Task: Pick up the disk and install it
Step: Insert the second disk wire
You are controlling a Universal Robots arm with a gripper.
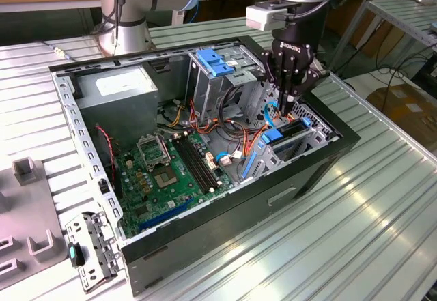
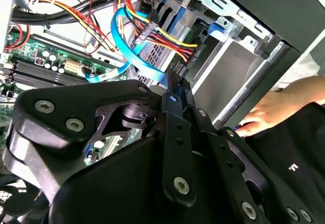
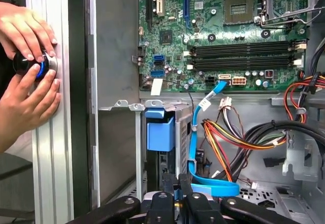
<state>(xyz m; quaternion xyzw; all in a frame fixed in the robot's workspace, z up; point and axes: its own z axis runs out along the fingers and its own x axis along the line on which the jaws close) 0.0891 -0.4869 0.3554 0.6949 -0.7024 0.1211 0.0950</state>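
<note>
The disk [image 1: 292, 136] stands edge-on in the low drive cage at the case's front corner. Its blue carrier end [image 1: 272, 136] faces the motherboard. In the first wrist view the carrier's blue tab [image 3: 160, 130] shows at the mouth of the cage. My gripper [image 1: 286, 101] hangs just above the cage. Its black fingers are nearly closed, most likely on something thin. Both wrist views show the fingers [image 3: 168, 201] [image 2: 175, 94] close over the cage, beside the blue data cable [image 3: 204, 148].
The open computer case [image 1: 225, 222] lies on a ribbed metal table. A tall bay with a blue latch [image 1: 214, 62] and a grey power supply [image 1: 123, 89] stand behind. Red, yellow and black wires [image 3: 238, 137] crowd the cage. A person's hands [image 3: 28, 76] rest on a blue button outside the case wall.
</note>
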